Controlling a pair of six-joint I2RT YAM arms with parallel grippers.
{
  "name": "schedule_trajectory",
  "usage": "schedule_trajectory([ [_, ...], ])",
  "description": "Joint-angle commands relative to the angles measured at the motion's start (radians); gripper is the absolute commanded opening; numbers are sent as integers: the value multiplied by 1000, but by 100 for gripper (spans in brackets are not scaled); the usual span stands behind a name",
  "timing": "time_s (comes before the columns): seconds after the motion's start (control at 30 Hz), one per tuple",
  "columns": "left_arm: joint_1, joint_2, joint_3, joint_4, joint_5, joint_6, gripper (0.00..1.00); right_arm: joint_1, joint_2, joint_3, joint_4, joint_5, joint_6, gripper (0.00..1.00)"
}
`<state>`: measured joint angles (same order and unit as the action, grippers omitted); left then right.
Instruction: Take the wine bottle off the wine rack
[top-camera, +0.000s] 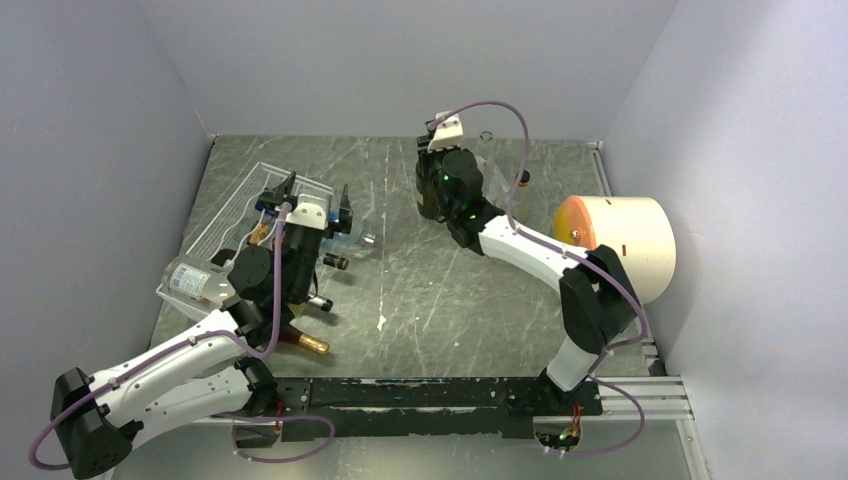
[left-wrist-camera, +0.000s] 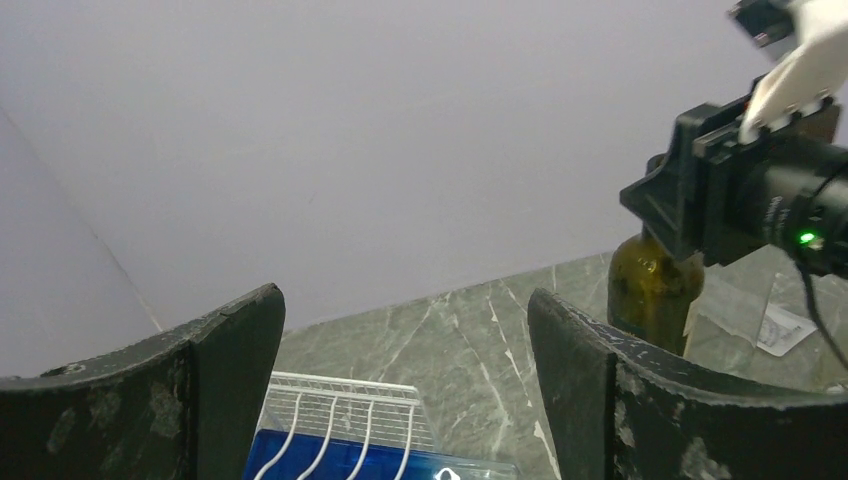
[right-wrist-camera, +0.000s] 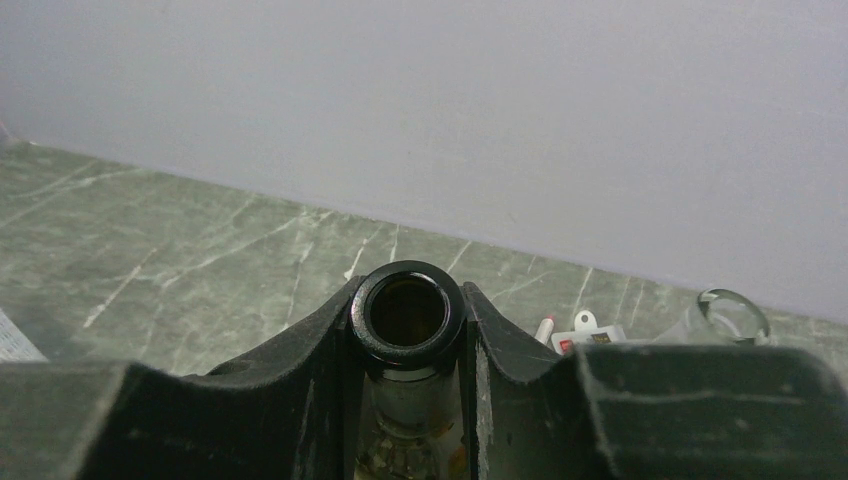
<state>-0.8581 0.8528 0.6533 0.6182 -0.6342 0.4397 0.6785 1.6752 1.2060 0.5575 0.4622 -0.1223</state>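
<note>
The left tool (left-wrist-camera: 405, 335) fills the near foreground of its own wrist view, its dark fingers (left-wrist-camera: 225, 380) spread wide with nothing between them. It hangs over the white wire wine rack (left-wrist-camera: 340, 405) at the left of the desk (top-camera: 420, 300). Other bottles lie under that arm, among them a clear one (top-camera: 195, 282); whether they rest on the rack I cannot tell.

Further right, well apart from the rack, the right tool (right-wrist-camera: 408, 310) pinches the open neck of the brown wine bottle (left-wrist-camera: 650, 290) just under its lip and holds it upright near the far wall. Its base is hidden, so contact with the desk is uncertain.

This looks like the set-down. It should go best with a firm pinch, a vertical bottle and a straight lowering until the base sits flat. Only then should the right tool let go and lift straight up, clear of the cream cylinder (top-camera: 630, 240).
</note>
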Motion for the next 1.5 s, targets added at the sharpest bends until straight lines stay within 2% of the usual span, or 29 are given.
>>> schedule_trajectory([
  [0.0,8,-12,6,-6,47,16,94,-15,20,55,209,26,-42,0],
  [0.23,8,-21,3,-10,55,34,94,-43,56,37,185,53,49,2],
  [0.4,8,-16,-4,7,46,63,94,-48,48,9,194,74,72,34],
  [0.47,9,-15,-4,8,43,69,94,-52,46,3,192,81,77,42],
  [0.6,11,-14,-4,2,46,70,94,-57,52,13,164,73,78,51],
  [0.8,16,-8,-5,5,50,70,94,-59,34,45,107,72,86,55],
  [0.97,34,-10,13,-24,59,67,94,-57,-35,123,-106,34,127,64],
  [1.07,88,-29,24,-33,44,65,94,-55,-107,137,-245,-55,160,75],
  [1.2,206,-88,37,-51,37,31,95,-44,-203,121,-408,-158,281,84],
  [1.33,334,-163,43,-74,64,-33,94,9,-271,68,-500,-217,450,88],
  [1.47,469,-194,37,-87,98,-118,94,143,-271,22,-525,-250,583,90],
])
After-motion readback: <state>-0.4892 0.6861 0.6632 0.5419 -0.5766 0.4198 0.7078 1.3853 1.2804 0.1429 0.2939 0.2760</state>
